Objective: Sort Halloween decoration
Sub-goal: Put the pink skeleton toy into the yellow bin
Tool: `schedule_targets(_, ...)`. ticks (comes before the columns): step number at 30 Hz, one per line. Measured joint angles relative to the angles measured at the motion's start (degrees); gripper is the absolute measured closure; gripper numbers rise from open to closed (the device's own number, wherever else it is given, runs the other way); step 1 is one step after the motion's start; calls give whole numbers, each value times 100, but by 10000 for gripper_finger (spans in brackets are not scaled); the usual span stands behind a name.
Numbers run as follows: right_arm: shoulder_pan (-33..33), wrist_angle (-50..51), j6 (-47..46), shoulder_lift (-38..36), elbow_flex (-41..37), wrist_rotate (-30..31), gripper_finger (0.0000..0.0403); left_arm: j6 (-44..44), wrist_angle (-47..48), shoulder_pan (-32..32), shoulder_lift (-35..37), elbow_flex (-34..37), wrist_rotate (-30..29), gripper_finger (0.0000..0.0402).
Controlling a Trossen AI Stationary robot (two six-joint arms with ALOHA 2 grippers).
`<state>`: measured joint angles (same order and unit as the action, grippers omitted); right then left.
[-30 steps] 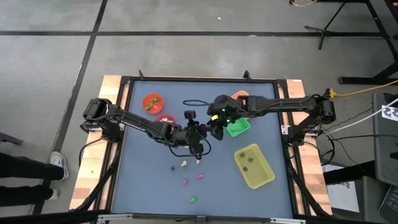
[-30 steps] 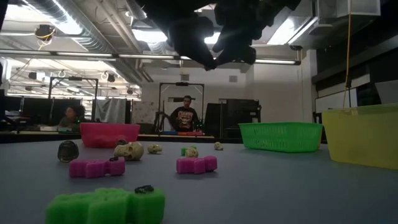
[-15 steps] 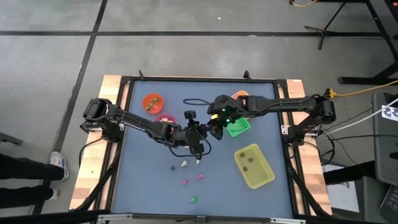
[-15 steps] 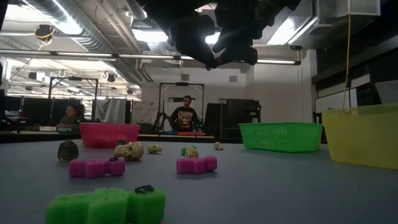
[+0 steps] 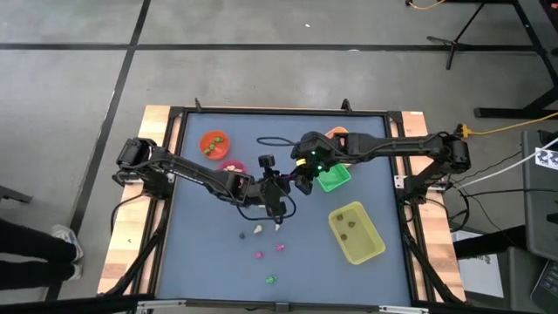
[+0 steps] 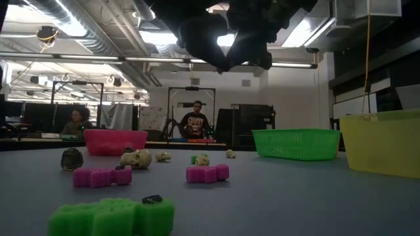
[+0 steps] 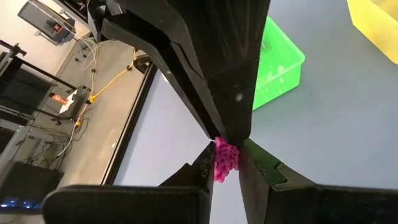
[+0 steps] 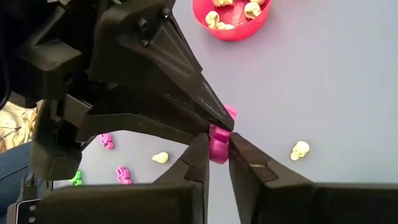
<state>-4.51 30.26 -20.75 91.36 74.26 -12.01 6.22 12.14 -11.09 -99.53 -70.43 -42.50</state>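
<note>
High view shows both arms meeting mid-table: the left gripper (image 7: pixel 225 163) and the right gripper (image 8: pixel 217 152) both pinch one small pink plastic trinket (image 8: pixel 219 142), a handover. Skulls sit in the pink round cup (image 8: pixel 231 25); several trinkets (image 5: pixel 259 229) are still loose.

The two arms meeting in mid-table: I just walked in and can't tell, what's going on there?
It looks like a hand-over. Both grippers meet above the blue-grey table, each pinching the same small pink foam trinket: the left gripper and the right gripper are both shut on it. More pink, green and cream trinkets lie loose nearby, beside the green tray and yellow tray.
</note>
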Motion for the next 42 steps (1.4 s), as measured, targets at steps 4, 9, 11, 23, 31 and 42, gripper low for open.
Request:
schedule_targets(4,0,4,0,25,1,-18,369,15,0,0,0,4,13,365)
schedule_targets(9,0,-4,0,52,7,-44,367,18,4,0,0,9,17,365)
schedule_targets(11,0,-7,0,52,7,-44,368,20,2,0,0,9,17,365)
schedule_targets(23,4,-9,2,56,7,-61,374,24,-17,11,0,9,166,330)
schedule_targets(31,4,-2,24,69,7,-57,378,26,-36,11,0,7,158,263)
schedule_targets(42,0,876,344,69,4,984,378,31,52,11,0,2,147,241)
